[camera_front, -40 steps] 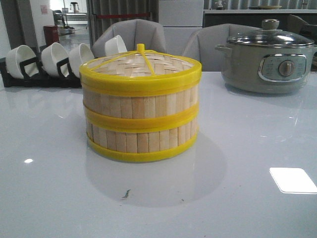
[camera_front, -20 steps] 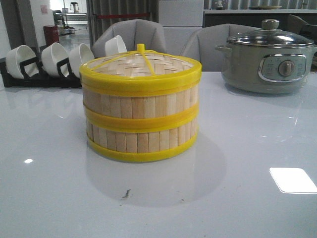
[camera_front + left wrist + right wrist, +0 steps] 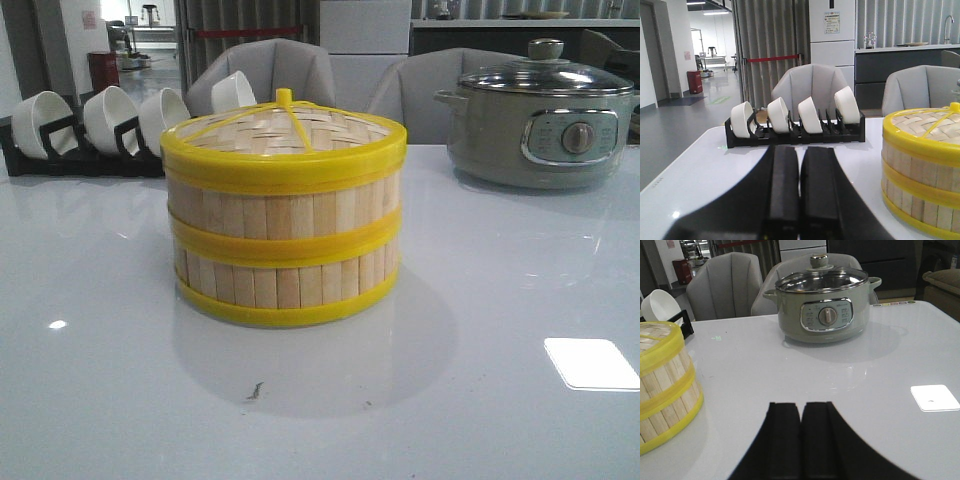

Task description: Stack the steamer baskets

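Note:
Two steamer baskets (image 3: 285, 240) of light bamboo slats with yellow rims stand one on the other in the middle of the table, with the woven yellow-rimmed lid (image 3: 283, 135) on top. The same stack of steamer baskets (image 3: 922, 170) shows in the left wrist view, and an edge of the steamer baskets (image 3: 665, 390) in the right wrist view. My left gripper (image 3: 800, 150) is shut and empty, off to the left of the stack. Shut and empty too, my right gripper (image 3: 801, 407) is to the stack's right. Neither gripper appears in the front view.
A black rack of white bowls (image 3: 100, 125) stands at the back left. A grey-green electric pot with a glass lid (image 3: 545, 115) stands at the back right. Grey chairs (image 3: 290, 65) line the table's far edge.

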